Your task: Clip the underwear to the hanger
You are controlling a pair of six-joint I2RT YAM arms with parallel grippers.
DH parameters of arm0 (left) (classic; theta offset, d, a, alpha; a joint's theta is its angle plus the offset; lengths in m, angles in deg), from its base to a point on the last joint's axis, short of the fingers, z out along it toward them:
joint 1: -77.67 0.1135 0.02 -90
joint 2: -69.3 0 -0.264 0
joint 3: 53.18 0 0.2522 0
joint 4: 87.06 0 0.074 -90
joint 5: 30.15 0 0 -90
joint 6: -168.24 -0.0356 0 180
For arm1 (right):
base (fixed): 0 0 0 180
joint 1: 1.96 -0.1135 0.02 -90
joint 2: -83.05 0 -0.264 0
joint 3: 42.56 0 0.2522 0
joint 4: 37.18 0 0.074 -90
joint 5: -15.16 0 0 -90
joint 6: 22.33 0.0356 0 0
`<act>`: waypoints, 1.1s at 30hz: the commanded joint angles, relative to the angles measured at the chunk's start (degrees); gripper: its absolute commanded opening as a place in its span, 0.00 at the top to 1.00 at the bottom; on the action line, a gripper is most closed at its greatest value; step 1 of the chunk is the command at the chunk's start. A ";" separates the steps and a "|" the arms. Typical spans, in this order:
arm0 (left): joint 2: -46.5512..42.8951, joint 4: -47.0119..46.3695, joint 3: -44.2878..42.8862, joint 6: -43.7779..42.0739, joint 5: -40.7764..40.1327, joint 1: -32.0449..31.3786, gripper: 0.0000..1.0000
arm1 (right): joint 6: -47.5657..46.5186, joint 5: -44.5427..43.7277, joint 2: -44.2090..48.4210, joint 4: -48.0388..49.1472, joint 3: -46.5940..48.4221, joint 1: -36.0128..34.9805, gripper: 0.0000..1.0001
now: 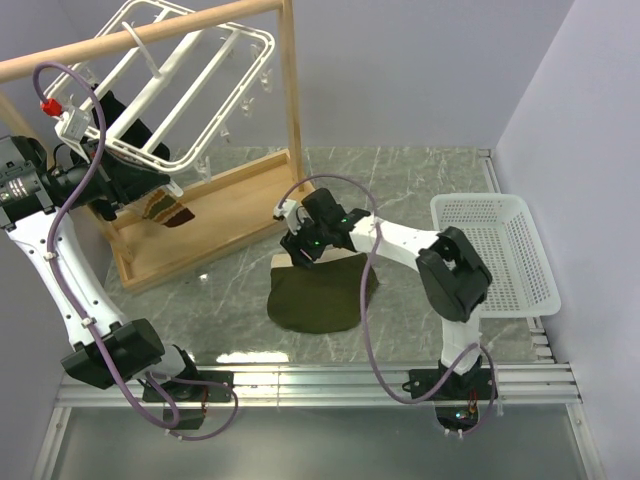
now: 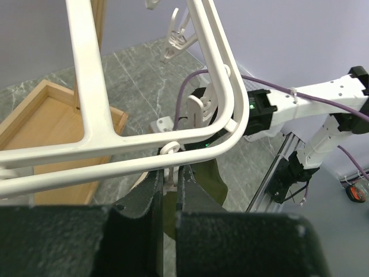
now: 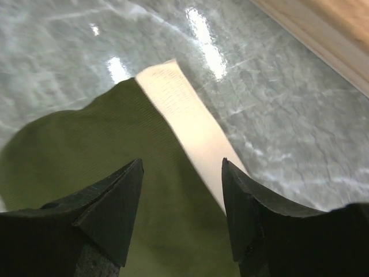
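The white hanger (image 1: 245, 30) hangs tilted from the wooden rail at the back left; its bars fill the left wrist view (image 2: 92, 86). My left gripper (image 1: 130, 180) is at the frame's lower corner, shut on a small dangling white clip (image 2: 169, 180) held between its fingers (image 2: 169, 184). The olive-green underwear (image 1: 320, 292) lies flat on the table in the middle, its pale waistband (image 3: 190, 127) at the far edge. My right gripper (image 1: 305, 245) hovers low over that edge, open and empty (image 3: 181, 167), the left jaw over the olive cloth, the right over the waistband.
The wooden rail stand with its tray base (image 1: 200, 215) takes up the back left. A striped orange, green and dark-red cloth shows under the hanger. A white mesh basket (image 1: 500, 250) sits at the right edge. Walls close in behind and to the right.
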State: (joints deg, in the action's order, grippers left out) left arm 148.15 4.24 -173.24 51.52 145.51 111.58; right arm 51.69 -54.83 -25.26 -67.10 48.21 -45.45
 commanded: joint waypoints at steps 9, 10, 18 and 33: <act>-0.89 0.07 -0.84 -0.53 11.36 0.02 0.99 | -4.84 0.03 -9.98 -5.36 11.22 0.24 0.35; -0.89 0.07 -0.75 -0.53 11.45 0.10 0.99 | -4.93 0.12 -10.51 -5.98 11.75 0.24 0.35; -0.89 0.07 -0.40 -0.61 11.45 0.19 0.99 | -5.72 -1.11 -13.06 -6.95 11.41 -0.81 0.34; -1.07 0.07 0.22 -0.70 11.45 0.02 0.99 | -11.25 -1.74 -14.39 -8.98 7.63 -3.54 0.88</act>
State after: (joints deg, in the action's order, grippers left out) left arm 148.15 4.21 -173.18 51.39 145.51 111.58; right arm 42.81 -57.34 -38.70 -73.16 58.18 -48.09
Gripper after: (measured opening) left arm 0.088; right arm 0.178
